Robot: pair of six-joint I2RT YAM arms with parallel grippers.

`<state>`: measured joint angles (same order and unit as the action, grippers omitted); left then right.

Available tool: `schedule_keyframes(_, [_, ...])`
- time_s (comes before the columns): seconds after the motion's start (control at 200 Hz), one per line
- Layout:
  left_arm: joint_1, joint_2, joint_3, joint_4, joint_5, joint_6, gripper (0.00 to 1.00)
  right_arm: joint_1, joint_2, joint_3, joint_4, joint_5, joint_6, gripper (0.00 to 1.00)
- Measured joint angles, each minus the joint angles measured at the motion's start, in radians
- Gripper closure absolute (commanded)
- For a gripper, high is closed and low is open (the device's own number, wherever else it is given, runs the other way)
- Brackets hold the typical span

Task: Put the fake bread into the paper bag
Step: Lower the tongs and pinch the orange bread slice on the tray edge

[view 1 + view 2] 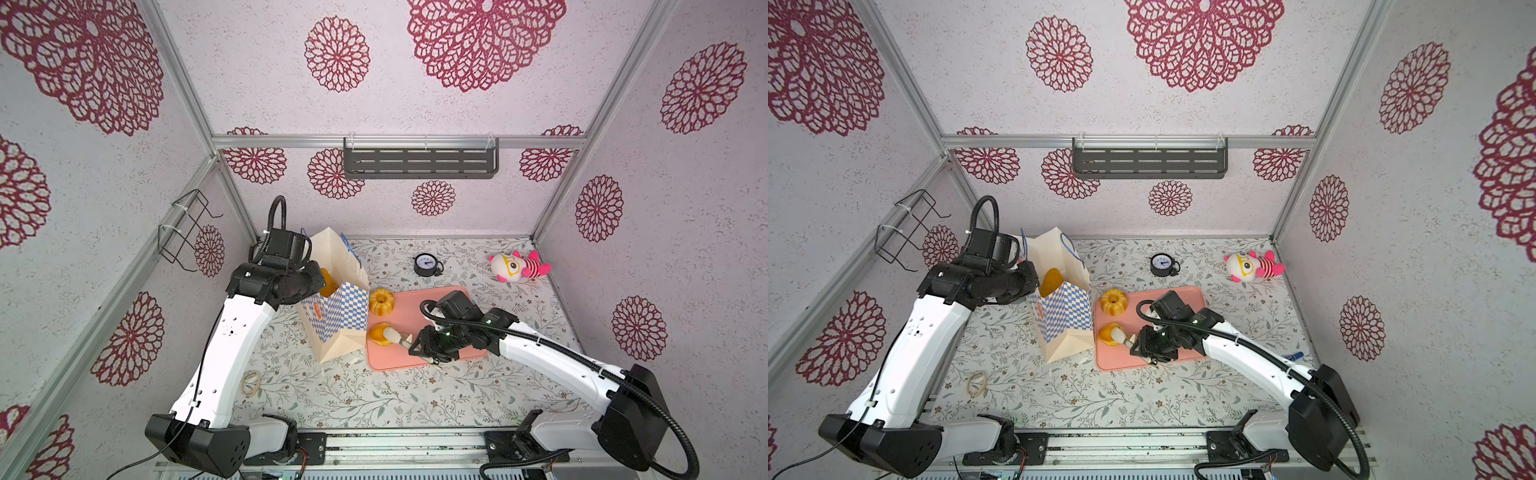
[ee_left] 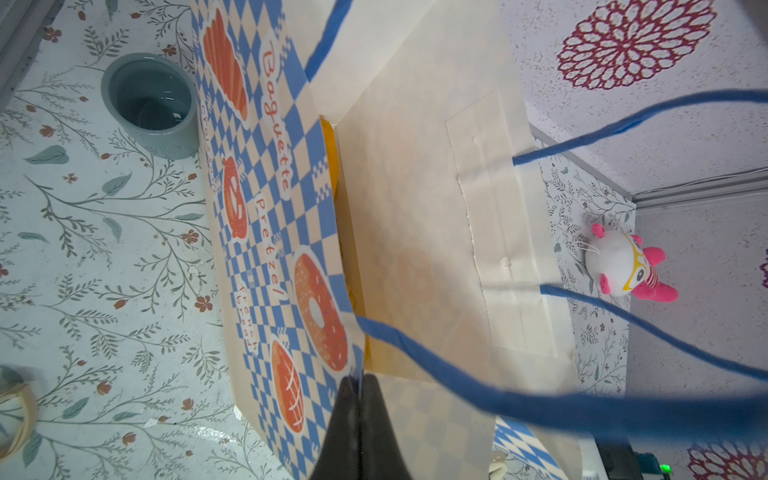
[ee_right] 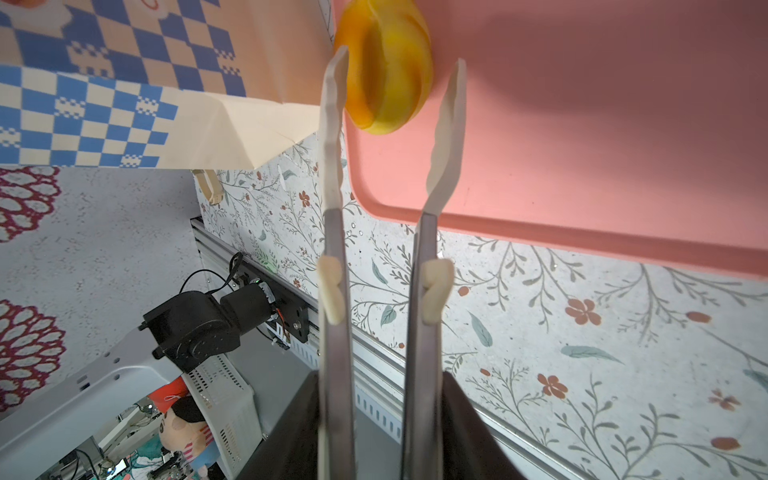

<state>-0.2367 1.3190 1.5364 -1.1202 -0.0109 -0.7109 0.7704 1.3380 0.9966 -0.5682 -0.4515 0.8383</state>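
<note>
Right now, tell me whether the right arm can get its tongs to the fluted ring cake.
Probably yes: the ring cake sits uncovered on the pink tray, just past the bun the tongs straddle.

The paper bag is cream with a blue-and-white checkered band, orange pastry prints and blue cord handles. The fluted ring cake is golden-yellow, the round bun orange-yellow, and the tray salmon-pink. The tongs are steel-grey with cream tips. The counter shows grey-green sprigs and rust flowers on white. The plush toy is white and pink.
</note>
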Motion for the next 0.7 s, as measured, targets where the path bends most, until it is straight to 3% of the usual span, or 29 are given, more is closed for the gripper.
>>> schedule_keyframes(0.145, [0.000,0.000,0.000,0.000,0.000,0.000,1.00,0.005,0.018,0.003,0.014,-0.003,-0.006,0.65])
schedule_keyframes(0.315, [0.000,0.000,0.000,0.000,0.000,0.000,1.00,0.006,0.019,0.019,0.013,-0.006,-0.012,0.88])
schedule_keyframes(0.44, [0.000,0.000,0.000,0.000,0.000,0.000,1.00,0.006,0.019,0.037,-0.011,-0.003,-0.018,1.00])
schedule_keyframes(0.695, [0.000,0.001,0.000,0.001,0.002,0.000,1.00,-0.006,-0.029,0.062,-0.099,0.036,-0.044,1.00])
